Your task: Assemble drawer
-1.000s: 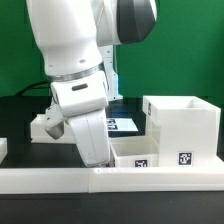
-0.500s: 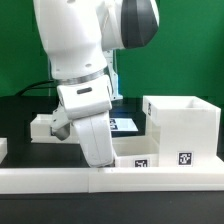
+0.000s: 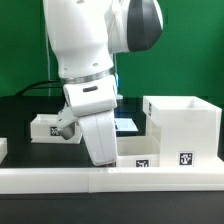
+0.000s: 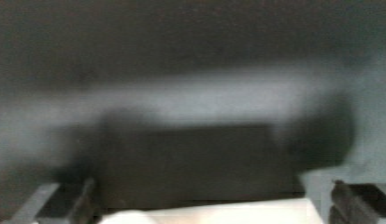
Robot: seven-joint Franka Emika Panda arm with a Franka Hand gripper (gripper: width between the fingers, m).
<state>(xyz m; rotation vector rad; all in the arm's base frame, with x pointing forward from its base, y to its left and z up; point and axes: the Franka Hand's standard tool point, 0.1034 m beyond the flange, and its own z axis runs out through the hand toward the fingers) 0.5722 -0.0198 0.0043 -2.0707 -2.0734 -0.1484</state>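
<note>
The tall white casing (image 3: 182,125) stands at the exterior view's right, with a tag on its front. A low open-top tray (image 3: 140,158) with a tag lies just beside it. A second small tray (image 3: 45,127) sits further back at the exterior view's left. My gripper (image 3: 103,158) hangs low beside the near tray's open end, and its fingertips are hidden there. The wrist view is blurred. It shows two dark fingers (image 4: 57,202) far apart with a white surface (image 4: 208,214) low between them, nothing gripped.
A long low white rail (image 3: 60,181) runs along the front of the black table. The marker board (image 3: 128,126) lies flat behind my arm. A green backdrop closes the back. The arm's bulky white body hides the table's middle.
My arm has shifted toward the exterior view's right, closer to the near tray. More of the left tray shows now. The near tray and the tall casing have moved slightly right.
</note>
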